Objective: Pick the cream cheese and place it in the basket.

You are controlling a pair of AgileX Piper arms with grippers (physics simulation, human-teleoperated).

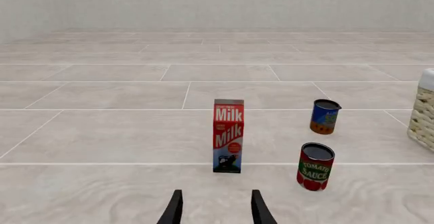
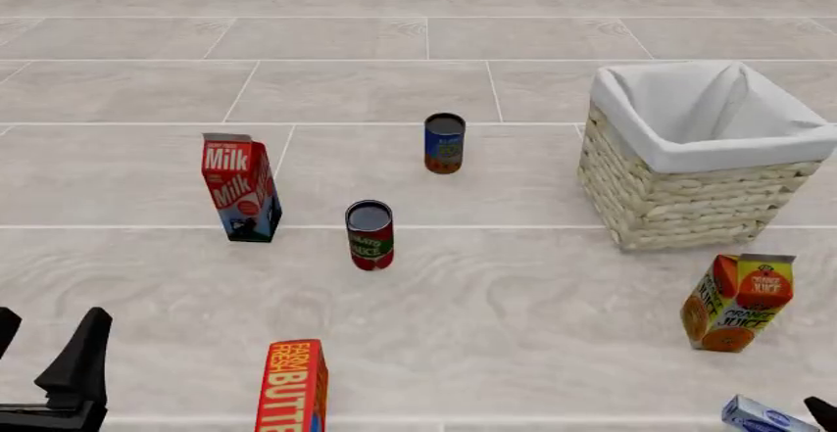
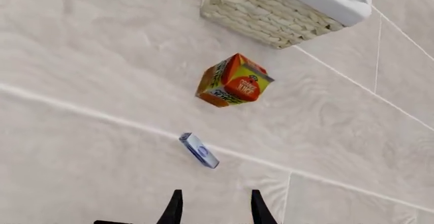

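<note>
The cream cheese (image 2: 769,416) is a small light-blue and white box lying at the front right edge of the front view. In the right wrist view the cream cheese (image 3: 198,150) lies on a seam line, a short way ahead of my right gripper (image 3: 213,209), which is open and holds nothing. Only a dark tip of the right gripper (image 2: 824,413) shows in the front view. The basket (image 2: 680,192) of pale wicker with white lining stands at the right, behind the box. My left gripper (image 1: 214,209) is open and empty at the front left (image 2: 46,354).
An orange juice carton (image 2: 735,303) stands between the cream cheese and the basket. A milk carton (image 2: 241,188), a tomato sauce can (image 2: 369,235) and a blue can (image 2: 444,143) stand left of centre. A red-orange butter box (image 2: 294,387) stands at the front.
</note>
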